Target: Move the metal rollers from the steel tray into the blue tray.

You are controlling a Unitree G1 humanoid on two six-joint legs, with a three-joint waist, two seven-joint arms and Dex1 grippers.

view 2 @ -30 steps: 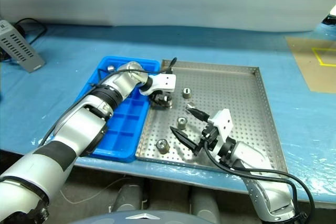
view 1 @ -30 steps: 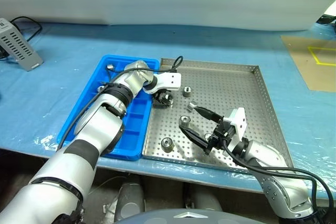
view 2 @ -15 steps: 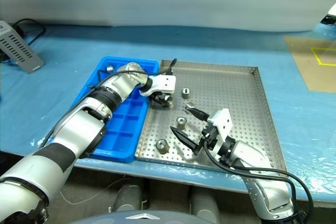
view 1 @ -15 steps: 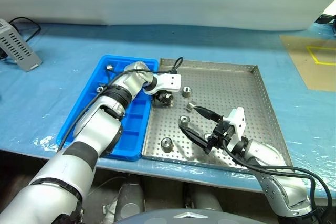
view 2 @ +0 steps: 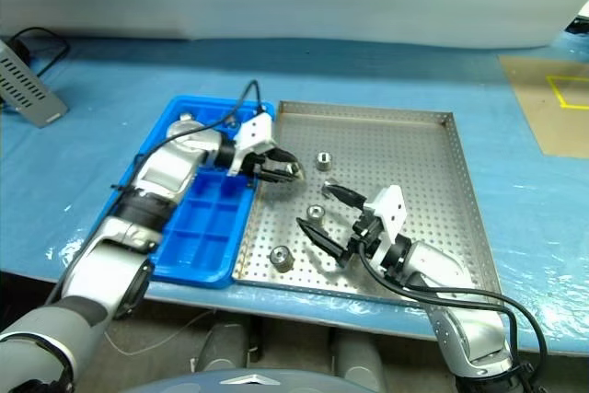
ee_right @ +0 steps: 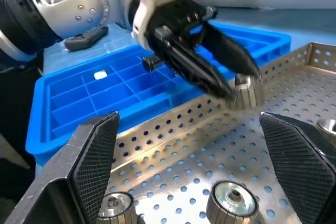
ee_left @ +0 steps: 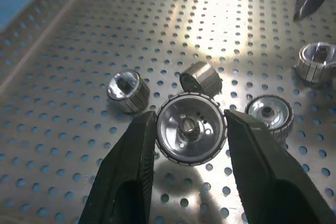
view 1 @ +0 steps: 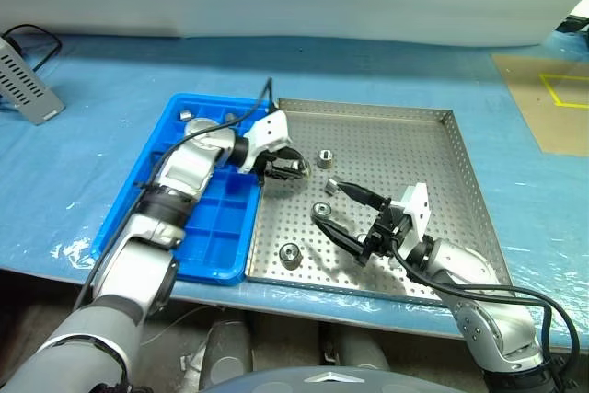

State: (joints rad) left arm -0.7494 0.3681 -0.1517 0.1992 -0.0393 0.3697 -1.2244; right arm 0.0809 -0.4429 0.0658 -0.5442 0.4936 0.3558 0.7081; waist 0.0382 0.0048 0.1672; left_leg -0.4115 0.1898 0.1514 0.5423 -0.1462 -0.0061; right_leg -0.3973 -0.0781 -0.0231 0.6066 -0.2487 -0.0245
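The left pincer (view 1: 293, 168) clamps one metal roller (ee_left: 189, 128) between its fingers above the steel tray (view 1: 433, 172), beside the blue tray (view 1: 156, 200), while the right pincer (view 1: 336, 209) gapes wide, holding nothing.

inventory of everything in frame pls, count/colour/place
steel tray: 1, silver, perforated, centre of table
blue tray: 1, blue, compartmented, against the steel tray's left rim
metal rollers: 5 loose, silver, in the steel tray, e.g.; 1 in the left gripper; at least 1 in a far compartment of the blue tray
grey box: 1, cabled, far left
table cover: blue
brown panel: 1, yellow tape, far right
left gripper: shut on a roller
right gripper: open over the steel tray
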